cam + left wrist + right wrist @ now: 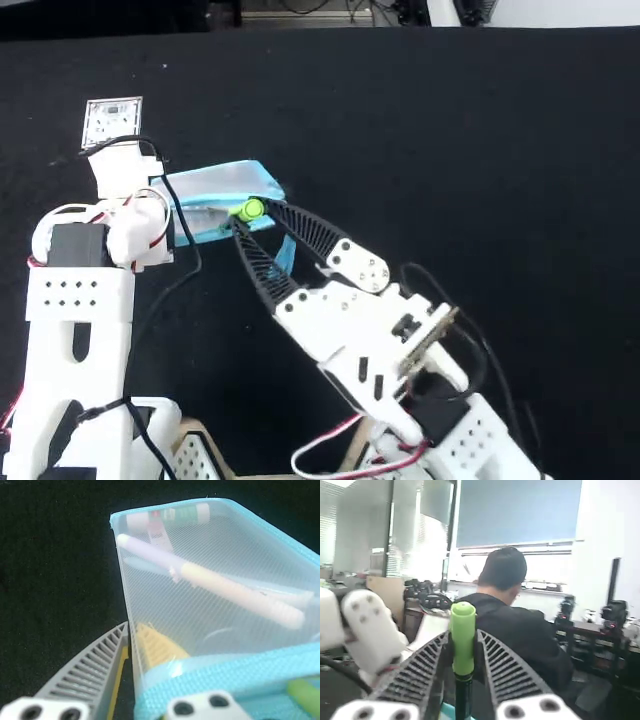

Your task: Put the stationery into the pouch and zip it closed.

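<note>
One green-capped marker is clenched in the right gripper at the five-o'clock edge of the pouch, which lies at ten o'clock from the table's centre with the left gripper pinching its end. To do this well, I judge the marker should tip toward the open mouth and slide in alongside the contents before release. The left wrist view gives those contents, pens and a glue stick inside, while the high view gives how marker and mouth line up.
</note>
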You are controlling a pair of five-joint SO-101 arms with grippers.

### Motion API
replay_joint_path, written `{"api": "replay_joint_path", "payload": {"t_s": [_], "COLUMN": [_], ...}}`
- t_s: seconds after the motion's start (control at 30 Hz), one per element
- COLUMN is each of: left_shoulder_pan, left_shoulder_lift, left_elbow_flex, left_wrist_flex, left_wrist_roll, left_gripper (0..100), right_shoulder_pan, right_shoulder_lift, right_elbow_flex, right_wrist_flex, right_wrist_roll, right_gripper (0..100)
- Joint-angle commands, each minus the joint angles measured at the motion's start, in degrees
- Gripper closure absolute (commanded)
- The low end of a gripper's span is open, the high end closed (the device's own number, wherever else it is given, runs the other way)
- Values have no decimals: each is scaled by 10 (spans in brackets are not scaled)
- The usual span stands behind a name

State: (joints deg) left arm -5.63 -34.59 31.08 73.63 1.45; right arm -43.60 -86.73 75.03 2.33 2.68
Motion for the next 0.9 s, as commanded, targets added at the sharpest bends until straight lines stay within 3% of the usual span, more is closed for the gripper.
{"api": "replay_joint_path", "payload": {"t_s": [0.0, 0.13, 0.37, 0.53, 0.7, 0.87], "left_shoulder_pan": [-1, -1, -1, -1, -1, -1], "left_shoulder_lift": [8, 8, 8, 8, 8, 8], "left_elbow_flex": [20, 20, 20, 20, 20, 20], "left_wrist_flex": [-3, -3, -3, -3, -3, -3], "left_wrist_roll": [5, 5, 5, 5, 5, 5], "left_gripper": [970, 970, 970, 970, 970, 970], "right_shoulder_pan": [56, 84, 67, 5, 6, 41], "right_shoulder_lift": [-7, -7, -7, -7, -7, -12], "right_elbow_flex": [59, 110, 145, 93, -3, -52], "right_wrist_flex": [-86, -133, -121, 43, 166, 202], "right_wrist_roll": [-4, -6, -10, -55, -81, -63], "right_gripper": [986, 986, 973, 809, 801, 801]}}
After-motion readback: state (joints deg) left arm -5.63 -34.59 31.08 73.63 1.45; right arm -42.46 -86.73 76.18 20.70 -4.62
